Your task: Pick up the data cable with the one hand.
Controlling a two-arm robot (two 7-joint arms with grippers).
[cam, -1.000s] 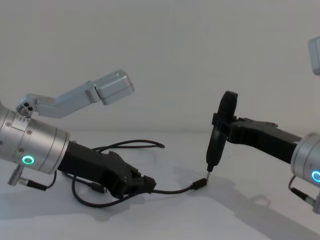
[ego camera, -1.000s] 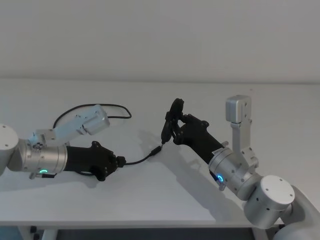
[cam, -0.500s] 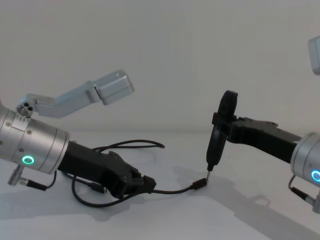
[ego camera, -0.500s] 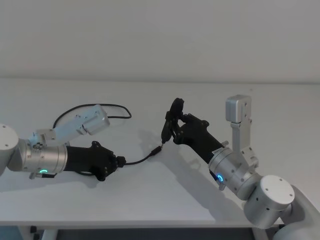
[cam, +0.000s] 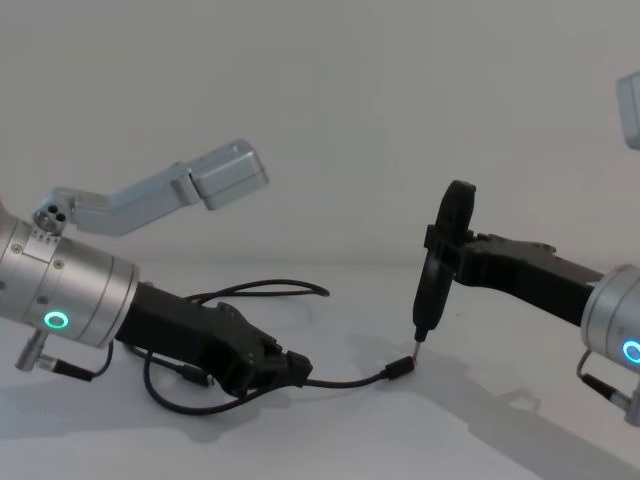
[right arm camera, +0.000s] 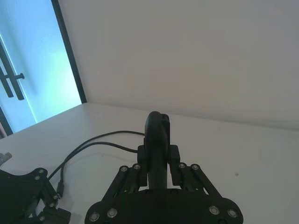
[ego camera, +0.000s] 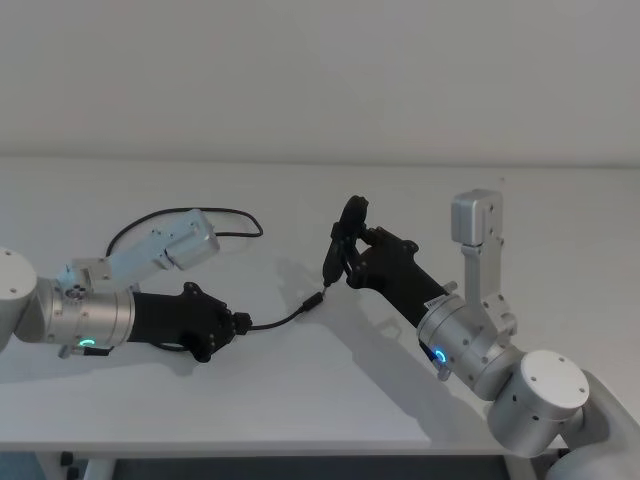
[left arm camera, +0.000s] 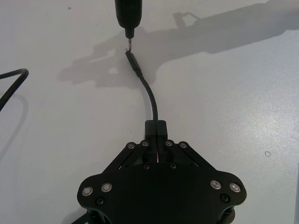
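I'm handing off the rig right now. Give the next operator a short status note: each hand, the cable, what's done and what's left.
Left hand: shut on the data cable, low at the table, gripping near one plug.
Right hand: shut on a slim pen-like tool, held upright, metal tip just above the cable's free plug.
Cable: the rest loops back over the table behind the left arm; the free plug looks to rest on the surface.
Done: cable grasped.
Left: lift it clear of the table.

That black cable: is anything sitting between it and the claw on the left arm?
No. The left gripper already has its jaws closed on the data cable. The right gripper holds a pen-like tool with its tip just above the cable's free plug.
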